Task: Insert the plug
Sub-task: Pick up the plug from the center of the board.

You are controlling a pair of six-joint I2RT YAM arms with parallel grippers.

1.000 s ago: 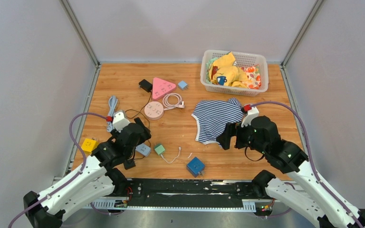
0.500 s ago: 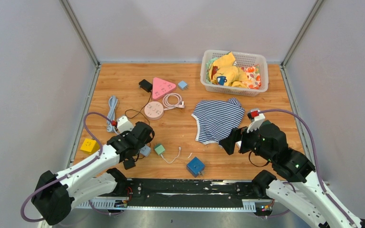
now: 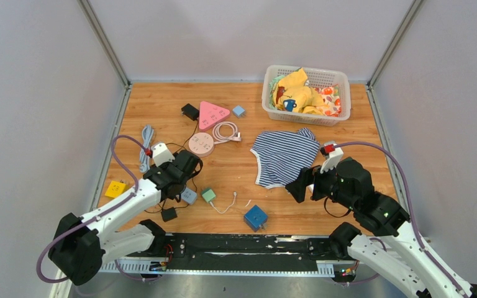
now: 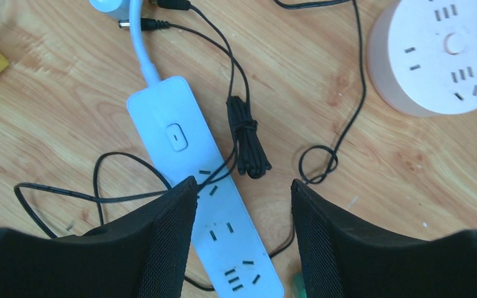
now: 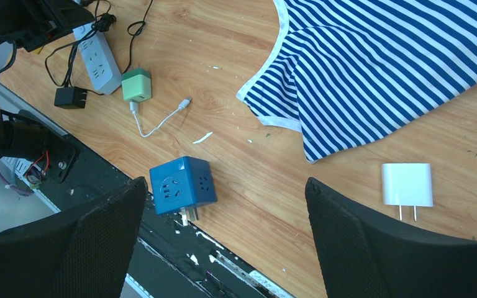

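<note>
Top external: left gripper hangs over the white strip at the left front of the table. Right gripper is at the near hem of the striped shirt. Black plug lies loose on the wood by the near edge, just beside the strip's near end, in neither gripper. Left wrist: jaws apart, nothing between the pads, strip running lengthwise under the gap with sockets up. Thin black cable loops around and across the strip, and a tied cable bundle sits just right of it. Round pink socket is at the upper right, apart from the strip. Right wrist: jaws spread wide, holding nothing, over bare wood. Blue cube is just inside the left finger, and a white charger lies flat by the right finger, pins toward the near edge. Green cube with a short white lead sits between strip and blue cube. Farther back are a pink triangle strip and a basket of cloth at the far right. Yellow block is at the left edge.
</note>
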